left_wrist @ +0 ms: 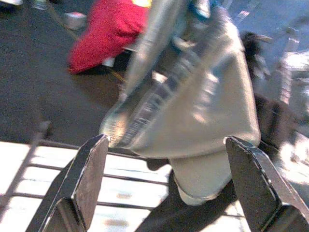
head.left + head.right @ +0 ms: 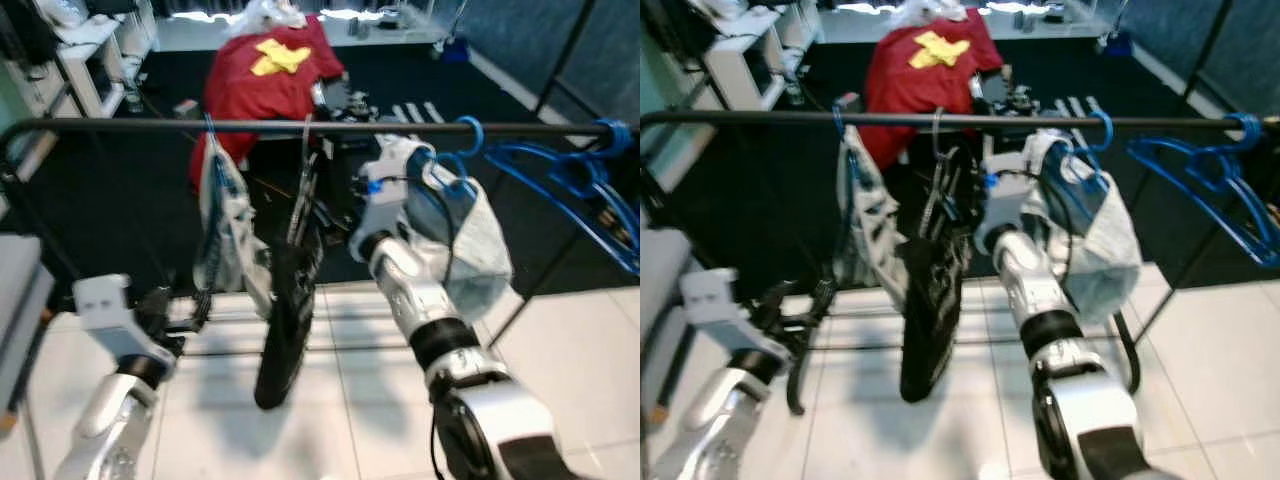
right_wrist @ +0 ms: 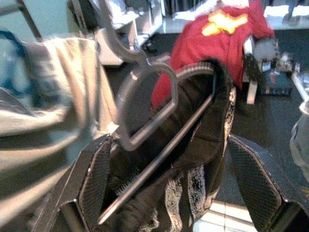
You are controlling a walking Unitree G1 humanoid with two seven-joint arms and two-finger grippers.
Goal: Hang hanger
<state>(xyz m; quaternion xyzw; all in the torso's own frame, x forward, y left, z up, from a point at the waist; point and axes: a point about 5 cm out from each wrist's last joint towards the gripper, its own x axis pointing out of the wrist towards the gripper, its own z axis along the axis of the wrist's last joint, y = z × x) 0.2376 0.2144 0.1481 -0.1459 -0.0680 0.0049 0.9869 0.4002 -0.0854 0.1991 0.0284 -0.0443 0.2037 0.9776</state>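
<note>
A black rail [image 2: 120, 126] runs across in front of me. From it hang a grey-white garment on a blue hanger [image 2: 222, 215], a black garment [image 2: 288, 310] on a silver hanger [image 3: 145, 96], and a light grey garment [image 2: 470, 240] on a blue hanger. My right gripper [image 2: 968, 205] is raised just under the rail, open, its fingers [image 3: 96, 183] straddling the black garment and the silver hanger's neck. The silver hook sits over the rail. My left gripper [image 2: 178, 312] is low at the left, open, with its fingers [image 1: 89, 174] facing the grey-white garment [image 1: 193, 96].
Empty blue hangers [image 2: 585, 180] hang at the rail's right end. A red shirt with a yellow mark [image 2: 270, 70] is draped behind the rack on dark carpet. White shelves [image 2: 95, 60] stand at the back left. The rack's base bars [image 2: 340, 348] cross the white tiles.
</note>
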